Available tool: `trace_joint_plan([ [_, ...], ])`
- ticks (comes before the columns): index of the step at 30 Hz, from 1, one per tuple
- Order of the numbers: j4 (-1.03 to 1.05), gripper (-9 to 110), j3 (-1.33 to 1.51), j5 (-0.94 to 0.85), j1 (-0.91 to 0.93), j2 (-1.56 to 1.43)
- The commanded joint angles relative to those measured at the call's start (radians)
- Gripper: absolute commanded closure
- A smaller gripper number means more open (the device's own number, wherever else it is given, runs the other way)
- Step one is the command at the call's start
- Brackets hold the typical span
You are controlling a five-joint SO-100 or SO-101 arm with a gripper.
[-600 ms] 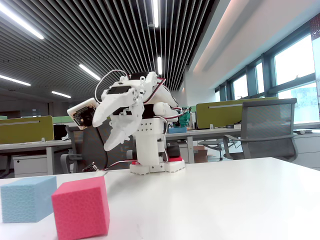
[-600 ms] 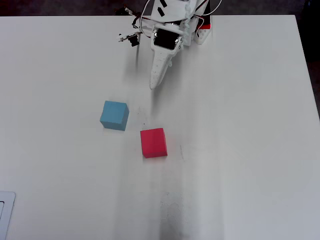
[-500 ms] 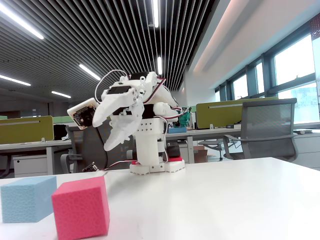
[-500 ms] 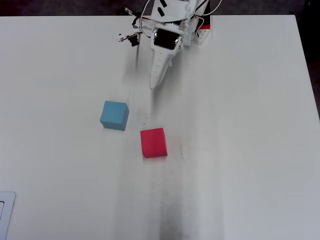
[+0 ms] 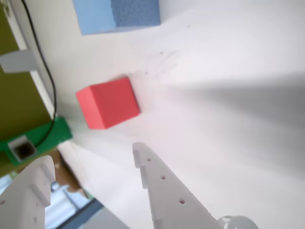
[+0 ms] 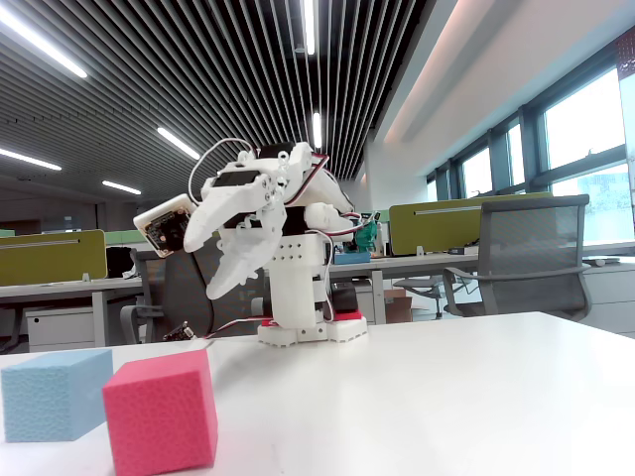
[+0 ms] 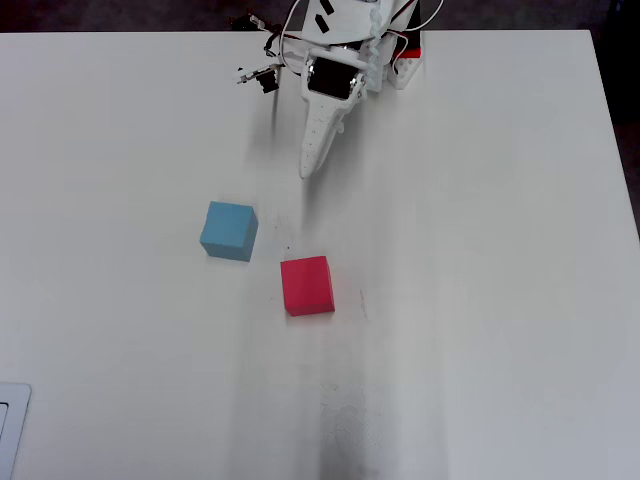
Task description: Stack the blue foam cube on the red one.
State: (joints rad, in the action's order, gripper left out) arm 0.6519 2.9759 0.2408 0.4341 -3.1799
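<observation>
Here, pitted blue foam cube (image 7: 229, 231) near the red one (image 7: 307, 285), jaws parted, empty.

Glowing evenly from ceiling strips and daylight through windows at the right in the fixed view. Washing out the white table (image 7: 480, 250) overhead, casting a soft grey streak below the gripper (image 7: 308, 168). Blurring the near fingers (image 5: 167, 191) and background in the wrist view; falling as a broad diffuse shadow there.
</observation>
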Motion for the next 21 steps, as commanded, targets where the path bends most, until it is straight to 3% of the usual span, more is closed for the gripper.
trace_joint_plan([
  [1,0.003,79,-0.006,-0.002,-0.003,-0.008],
  [21,0.003,79,-0.006,-0.009,-0.003,-0.008],
])
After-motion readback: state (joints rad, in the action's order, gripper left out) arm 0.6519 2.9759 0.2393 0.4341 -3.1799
